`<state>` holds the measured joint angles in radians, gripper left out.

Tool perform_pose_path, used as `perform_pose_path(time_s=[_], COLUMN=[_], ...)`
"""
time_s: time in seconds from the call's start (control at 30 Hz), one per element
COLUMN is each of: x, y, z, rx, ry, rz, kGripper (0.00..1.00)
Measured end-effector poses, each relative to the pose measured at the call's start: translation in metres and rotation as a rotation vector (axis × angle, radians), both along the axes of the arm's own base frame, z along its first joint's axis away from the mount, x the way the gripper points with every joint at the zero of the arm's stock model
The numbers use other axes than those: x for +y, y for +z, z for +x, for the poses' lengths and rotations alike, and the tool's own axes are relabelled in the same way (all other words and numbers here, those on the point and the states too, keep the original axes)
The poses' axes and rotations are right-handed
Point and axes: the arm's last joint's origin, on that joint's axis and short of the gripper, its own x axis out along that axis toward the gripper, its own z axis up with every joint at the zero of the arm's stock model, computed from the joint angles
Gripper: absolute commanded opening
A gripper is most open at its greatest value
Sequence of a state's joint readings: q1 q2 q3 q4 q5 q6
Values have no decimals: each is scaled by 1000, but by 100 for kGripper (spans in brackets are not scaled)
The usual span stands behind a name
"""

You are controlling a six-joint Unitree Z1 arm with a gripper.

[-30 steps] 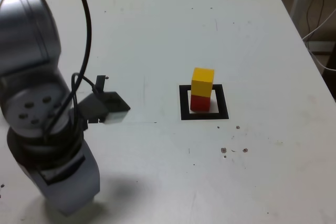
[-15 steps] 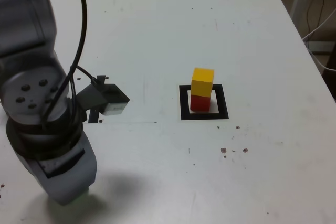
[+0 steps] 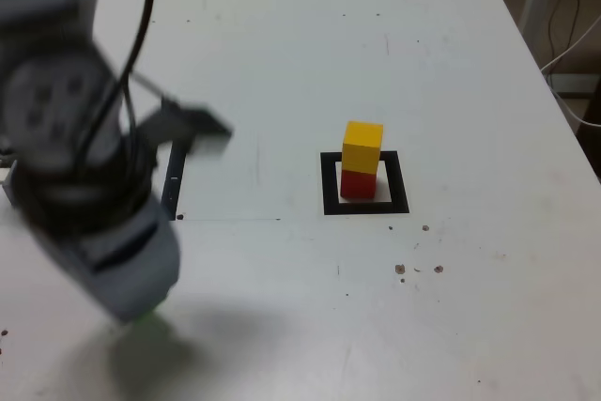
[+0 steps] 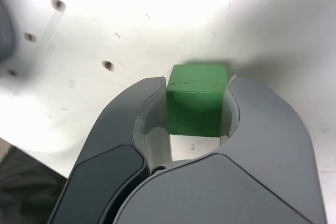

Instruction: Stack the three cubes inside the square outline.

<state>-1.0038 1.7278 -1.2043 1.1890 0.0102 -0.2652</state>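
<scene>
Arm motion since a second ago: the body has swung and blurs in the exterior view, well to that view's left of the square outline [image 3: 365, 183]. Gripper [image 4: 197, 109] is closed on the green cube [image 4: 197, 98], apparently just lifted. Yellow cube [image 3: 362, 146] sits on the red cube [image 3: 357, 183] inside the outline, unchanged. Judgement: only the final placement remains.

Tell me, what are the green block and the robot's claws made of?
The green block looks like painted wood or hard plastic: flat matte faces, sharp edges and tiny scuffs on top. I can't tell which. The gripper looks like smooth grey moulded plastic with paler inner pads, judging by its rounded shape and soft sheen.
</scene>
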Motion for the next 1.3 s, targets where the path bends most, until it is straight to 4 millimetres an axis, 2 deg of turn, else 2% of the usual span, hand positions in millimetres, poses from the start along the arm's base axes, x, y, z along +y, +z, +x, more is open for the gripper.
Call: perform_pose_path(time_s=[0.23, 0.37, 0.5, 0.67, 0.87, 1.07, 1.2, 1.3], x=[49, 79, 101, 125, 135, 141, 146, 153], y=[69, 100, 118, 128, 119, 113, 113, 106], z=[23, 33, 51, 73, 97, 122, 128, 141], rx=[-115, -118, -162, -182, -135, -147, -136, -109], ry=[158, 288, 424, 567, 659, 675, 652, 638], rz=[-1, -11, -61, -80, -76, -17, 14, 21], kGripper=[22, 22, 22, 22, 22, 22, 22, 22])
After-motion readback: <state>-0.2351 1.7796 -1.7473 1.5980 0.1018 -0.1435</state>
